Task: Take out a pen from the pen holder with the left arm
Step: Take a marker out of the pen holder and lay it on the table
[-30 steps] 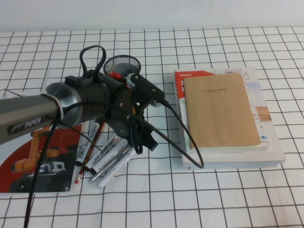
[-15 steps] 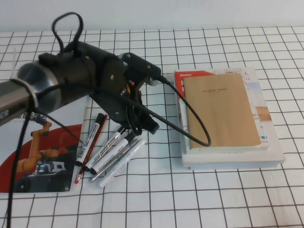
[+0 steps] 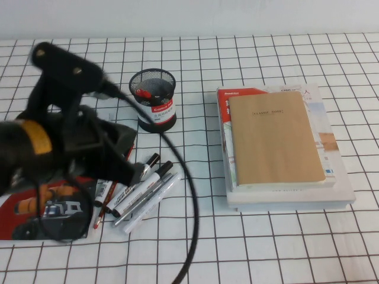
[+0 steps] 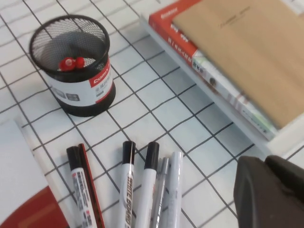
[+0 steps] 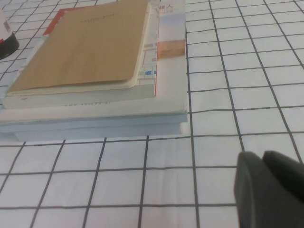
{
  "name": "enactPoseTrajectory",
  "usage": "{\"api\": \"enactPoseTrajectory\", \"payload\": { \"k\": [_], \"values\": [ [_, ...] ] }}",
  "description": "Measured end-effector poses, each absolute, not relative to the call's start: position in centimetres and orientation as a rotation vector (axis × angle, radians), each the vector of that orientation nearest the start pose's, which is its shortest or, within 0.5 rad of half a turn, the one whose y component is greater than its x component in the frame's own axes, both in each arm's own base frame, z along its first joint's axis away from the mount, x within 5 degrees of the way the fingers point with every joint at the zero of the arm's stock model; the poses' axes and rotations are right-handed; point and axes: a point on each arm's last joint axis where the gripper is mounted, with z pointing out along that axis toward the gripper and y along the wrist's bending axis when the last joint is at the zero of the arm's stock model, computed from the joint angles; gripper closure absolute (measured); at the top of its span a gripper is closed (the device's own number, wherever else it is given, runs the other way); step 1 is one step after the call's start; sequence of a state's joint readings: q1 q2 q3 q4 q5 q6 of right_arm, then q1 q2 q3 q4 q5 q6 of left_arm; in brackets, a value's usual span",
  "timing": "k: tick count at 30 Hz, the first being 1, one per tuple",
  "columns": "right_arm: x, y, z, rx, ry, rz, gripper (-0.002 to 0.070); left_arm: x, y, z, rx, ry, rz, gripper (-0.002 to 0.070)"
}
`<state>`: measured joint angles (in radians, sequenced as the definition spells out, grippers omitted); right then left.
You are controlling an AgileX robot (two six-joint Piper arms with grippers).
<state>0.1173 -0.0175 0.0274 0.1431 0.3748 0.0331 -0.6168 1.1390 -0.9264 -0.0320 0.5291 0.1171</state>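
Right wrist view alone shows the right gripper (image 5: 262,161), jaws together, beside the book stack (image 5: 95,102). The left gripper (image 4: 265,166), closed and empty, hovers near the markers (image 4: 149,180) and the pen holder (image 4: 90,90).

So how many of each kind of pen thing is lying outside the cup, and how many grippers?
Black-capped markers: 3
Thin red pencil: 1
Pale pens: 2
Grippers: 2, both shut; left gripper by the lying pens, right gripper near the book stack
Total: 8
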Motion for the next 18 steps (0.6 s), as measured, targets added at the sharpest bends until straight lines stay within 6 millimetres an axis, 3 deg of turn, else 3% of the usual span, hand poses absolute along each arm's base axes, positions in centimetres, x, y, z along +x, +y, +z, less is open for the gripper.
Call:
{"api": "enactPoseTrajectory", "payload": {
  "k": [8, 12, 18],
  "values": [
    [5.1, 1.1, 17.2, 0.010, 1.872, 0.245, 0.0690, 12.3, -8.9, 31.5, 0.615, 1.964, -0.412, 0.0676],
    [5.1, 1.1, 17.2, 0.010, 1.872, 0.245, 0.0690, 9.6, -6.9, 30.8, 0.560, 1.868, -0.455, 0.0676],
    [5.1, 1.1, 17.2, 0.010, 1.872, 0.245, 0.0690, 7.2, -5.4, 29.1, 0.535, 1.878, -0.486, 0.0677]
  ]
}}
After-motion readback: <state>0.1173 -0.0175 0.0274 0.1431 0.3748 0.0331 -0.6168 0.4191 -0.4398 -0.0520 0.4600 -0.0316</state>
